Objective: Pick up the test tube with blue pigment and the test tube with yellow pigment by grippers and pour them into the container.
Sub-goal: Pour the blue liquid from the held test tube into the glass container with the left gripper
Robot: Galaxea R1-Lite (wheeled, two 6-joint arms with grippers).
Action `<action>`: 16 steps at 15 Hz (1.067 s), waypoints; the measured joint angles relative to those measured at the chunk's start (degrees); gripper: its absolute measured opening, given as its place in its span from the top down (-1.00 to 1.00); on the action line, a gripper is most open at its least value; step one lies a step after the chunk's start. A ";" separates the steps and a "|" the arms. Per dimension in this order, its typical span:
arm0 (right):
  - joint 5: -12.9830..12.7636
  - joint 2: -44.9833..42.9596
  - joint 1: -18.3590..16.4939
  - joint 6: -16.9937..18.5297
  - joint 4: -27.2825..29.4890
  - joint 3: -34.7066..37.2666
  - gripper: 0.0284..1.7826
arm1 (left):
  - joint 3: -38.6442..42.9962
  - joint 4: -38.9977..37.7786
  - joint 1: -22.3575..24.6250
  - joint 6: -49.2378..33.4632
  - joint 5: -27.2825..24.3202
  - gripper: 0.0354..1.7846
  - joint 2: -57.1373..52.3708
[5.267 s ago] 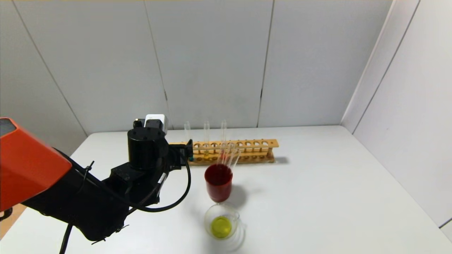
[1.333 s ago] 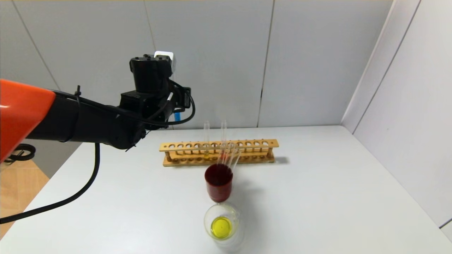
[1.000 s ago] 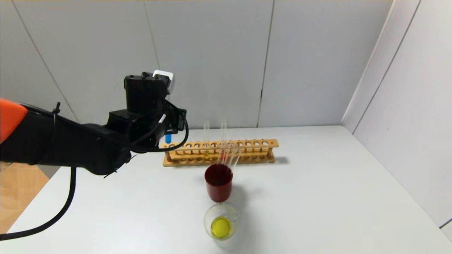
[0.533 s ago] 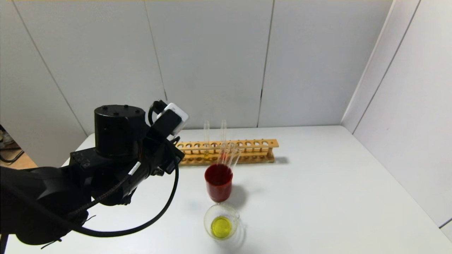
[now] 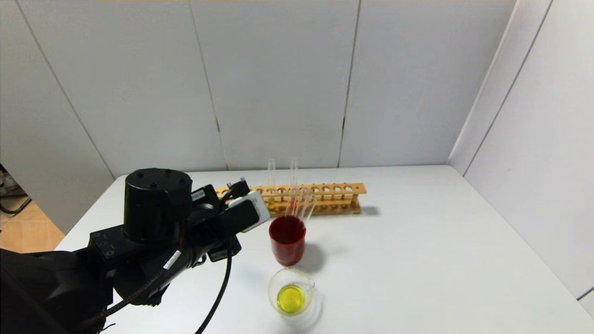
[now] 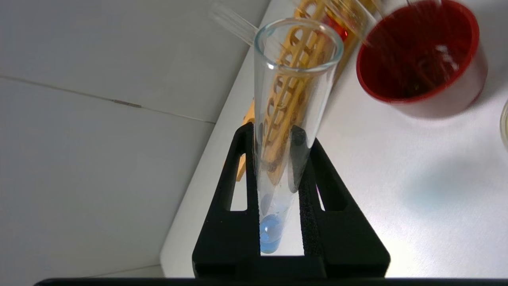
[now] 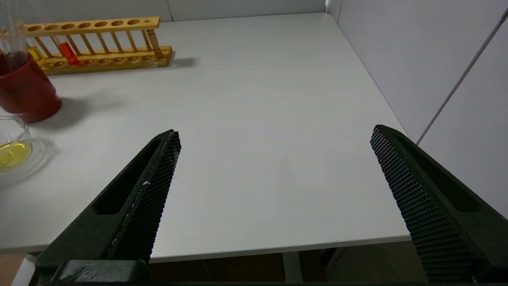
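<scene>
My left gripper is shut on the test tube with blue pigment, a clear tube with blue liquid pooled at its rounded end. The tube's open mouth points toward the rack and the red cup. In the head view the left wrist hangs left of the red cup and hides the tube. The container, a low clear beaker, holds yellow liquid at the table's front; it also shows in the right wrist view. A tube with yellow liquid shows in the rack. My right gripper is open and empty near the table's front right edge.
A dark-red cup with several clear empty tubes leaning in it stands just behind the beaker. A wooden rack runs along the back with two upright tubes, one with a little amber-yellow liquid and one with red. Walls close the back and right.
My left arm lifted the blue tube out of the rack, then came down and forward. It turned its wrist so the tube now lies tilted beside the red cup. Cup and beaker have not moved.
</scene>
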 joint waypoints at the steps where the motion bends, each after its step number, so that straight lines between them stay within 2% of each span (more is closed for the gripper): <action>1: -0.02 0.00 0.00 0.00 0.00 0.00 -0.96 | 0.39 0.00 -0.11 1.13 -0.06 0.67 0.44; 12: -0.02 0.00 0.00 0.00 -0.02 0.00 -0.96 | 2.12 0.17 -1.49 15.60 0.41 0.67 7.58; 16: -0.02 0.00 0.00 0.00 -0.02 0.00 -0.96 | 2.33 0.91 -2.55 20.83 3.41 0.67 8.44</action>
